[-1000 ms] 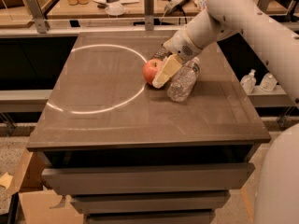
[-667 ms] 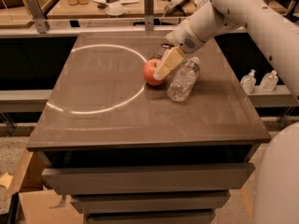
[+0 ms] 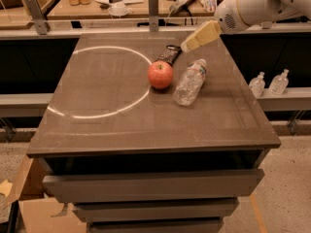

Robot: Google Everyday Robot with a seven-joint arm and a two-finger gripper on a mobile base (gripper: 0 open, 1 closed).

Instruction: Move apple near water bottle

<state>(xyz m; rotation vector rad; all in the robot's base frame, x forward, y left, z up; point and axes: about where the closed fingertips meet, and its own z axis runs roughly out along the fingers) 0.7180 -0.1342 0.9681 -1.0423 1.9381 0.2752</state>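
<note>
Apple (image 3: pixel 160 74) sits at centre of frame on desk (image 3: pixel 121 125), just left of water bottle (image 3: pixel 189 81); touching or not, cannot tell; bottle lies on side, long axis lower left to upper right, white cap uppermost; tool (image 3: pixel 199 37) hovers at upper right, above and right of apple, well apart; wide or narrow, cannot tell; label writing unreadable; placement looks done.

Red apple (image 3: pixel 160 74) — cream jaws over table (image 3: pixel 121 120)
</note>
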